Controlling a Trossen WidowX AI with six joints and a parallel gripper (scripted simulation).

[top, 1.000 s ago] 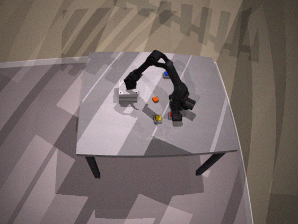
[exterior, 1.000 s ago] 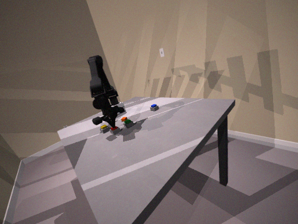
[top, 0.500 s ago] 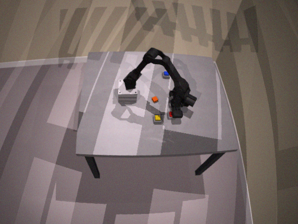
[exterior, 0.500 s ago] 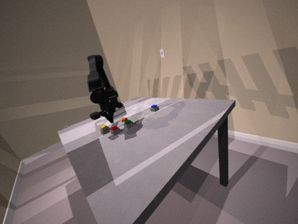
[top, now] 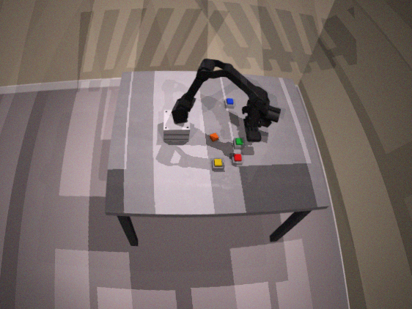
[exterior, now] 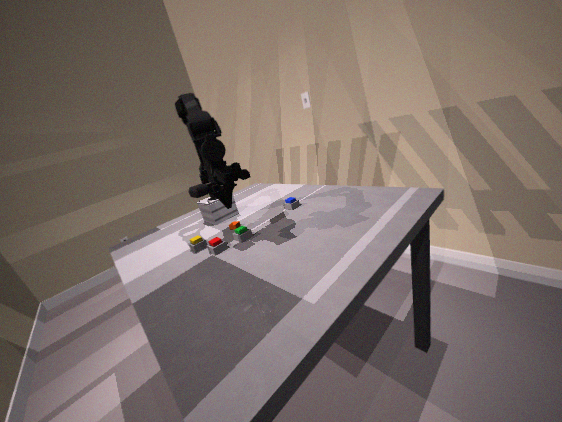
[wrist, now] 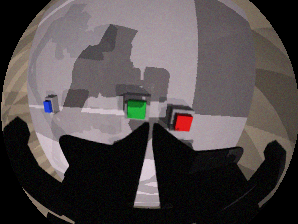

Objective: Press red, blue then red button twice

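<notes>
While my gripper (top: 253,138) hangs up in the air with its jaws squeezed almost all the way shut and nothing held in them, I think the job in hand is the blue button (top: 229,101). I cannot tell from these views alone which presses are done, so that is my best guess. That button sits by itself toward the far side of the table (top: 183,190), well apart from the other buttons. The red button (top: 237,157) is nearer the front, just beside the yellow button (top: 218,162) and close to the green button (top: 239,141).

In the wrist view the closed tips point at the gap between the green and red buttons, and the blue one is small and far off to the left. To do this step well, I would stay high while I swing over, so I do not bump the green button or the orange block (top: 214,137). I would stop right above the blue cap, come straight down with the shut tips on its middle, push until it stops, then lift straight up and let it spring back.

I can see no brand, label or writing anywhere on the buttons, the block or the arm
</notes>
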